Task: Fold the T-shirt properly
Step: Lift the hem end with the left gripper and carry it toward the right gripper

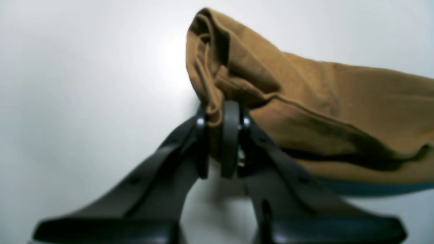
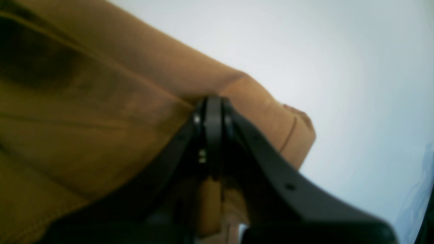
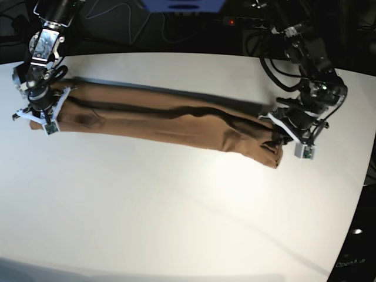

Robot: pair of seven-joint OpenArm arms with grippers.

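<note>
The tan-brown T-shirt (image 3: 158, 120) lies stretched across the white table as a long narrow folded band, from far left to right. My left gripper (image 1: 218, 115), on the base view's right (image 3: 281, 143), is shut on the bunched right end of the T-shirt (image 1: 322, 112). My right gripper (image 2: 213, 105), on the base view's left (image 3: 36, 117), is shut on the left end of the T-shirt (image 2: 101, 112). Both ends look slightly lifted. No white tag shows.
The white table (image 3: 176, 211) extends wide in front of the shirt. Dark cables and a blue device (image 3: 182, 6) lie beyond the table's far edge. The table's right edge (image 3: 367, 176) is near the left arm.
</note>
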